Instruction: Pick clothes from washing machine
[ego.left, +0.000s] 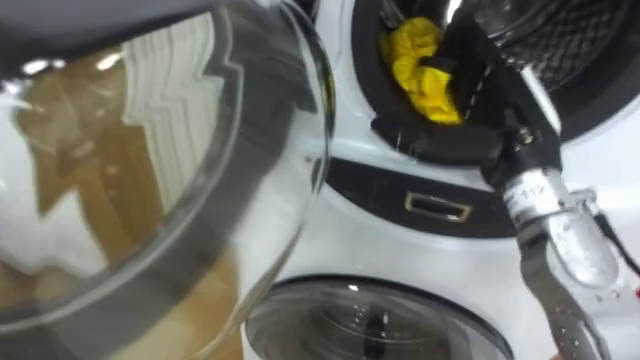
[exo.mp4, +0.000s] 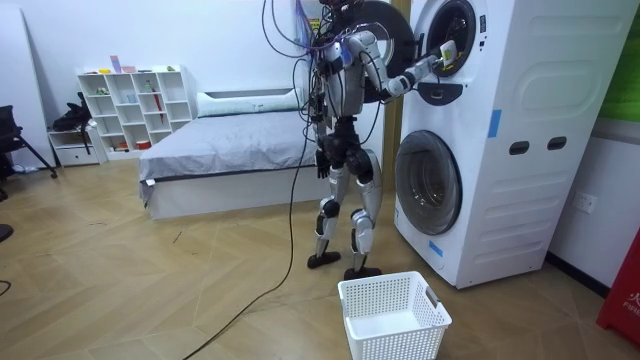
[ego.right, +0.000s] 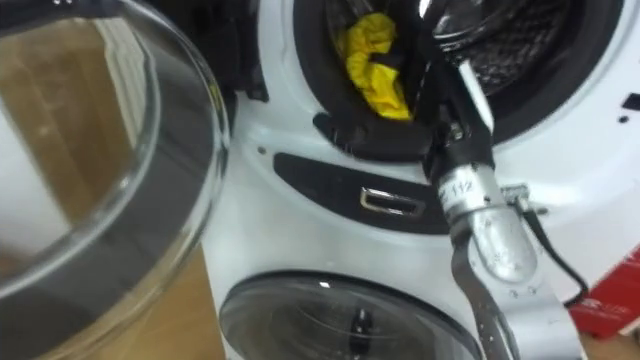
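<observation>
Yellow cloth (ego.left: 420, 60) in upper drum (ego.left: 560, 40) mouth; right hand (ego.left: 468, 55) against cloth, fingers open; laundry basket (exo.mp4: 395, 338) below drum.

The right hand (ego.left: 463, 48) is half lost in the drum (ego.left: 570, 40) beside the yellow cloth (ego.left: 420, 60); the open door (ego.left: 200, 190) runs off the left edge

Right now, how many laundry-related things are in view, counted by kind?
Machines, upper machine stacked on lower machine: 2
Yellow garment at the upper machine's opening: 1
White basket on the floor: 1
Total: 4
</observation>
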